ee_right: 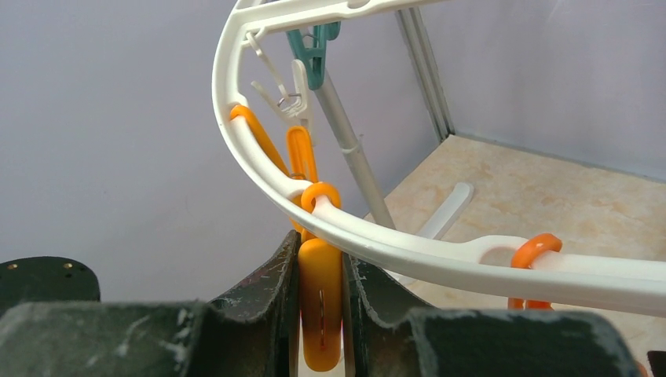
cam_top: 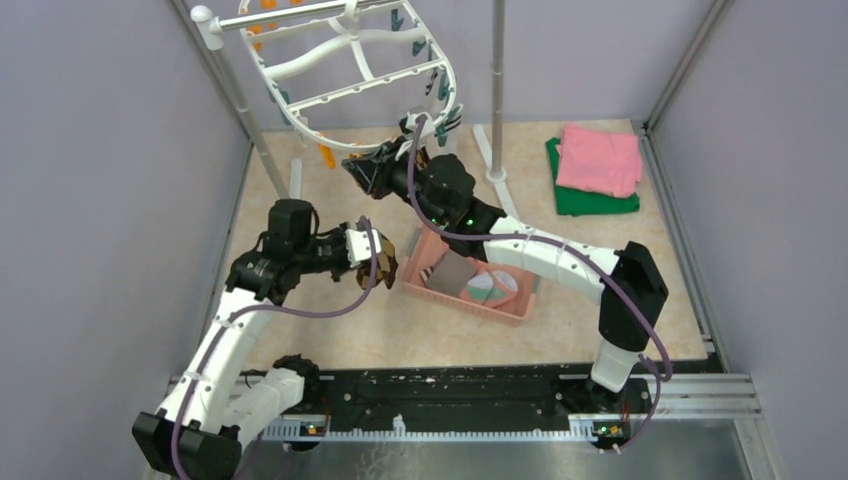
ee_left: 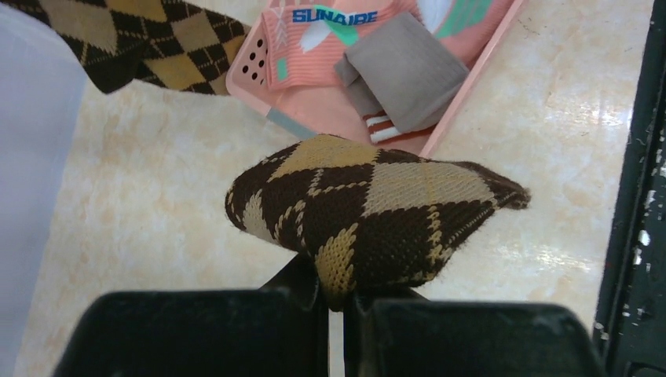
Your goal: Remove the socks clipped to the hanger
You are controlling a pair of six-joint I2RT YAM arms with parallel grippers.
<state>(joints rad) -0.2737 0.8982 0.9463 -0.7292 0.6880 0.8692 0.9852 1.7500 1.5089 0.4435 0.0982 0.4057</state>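
Currently the left fingers [ee_left: 196, 330] pinch a diamond sock [ee_left: 369, 204] beside the basket [cam_top: 460, 300]'s left end; carry it over the rim before letting go. Meanwhile the right fingers [ee_right: 259, 314] squeeze an orange clip [ee_right: 320, 306] on the hanger [ee_right: 393, 247], perhaps freeing another.

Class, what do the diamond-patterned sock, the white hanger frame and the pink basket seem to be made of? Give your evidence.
Sock: knitted yarn, matt; visible stitch loops, fuzzy edge.
Hanger frame: probably moulded plastic; smooth, slight sheen.
Basket: likely plastic; smooth wall with regular holes.

Socks [cam_top: 488, 286] in basket [cam_top: 470, 305], hanger [cam_top: 365, 85] behind.
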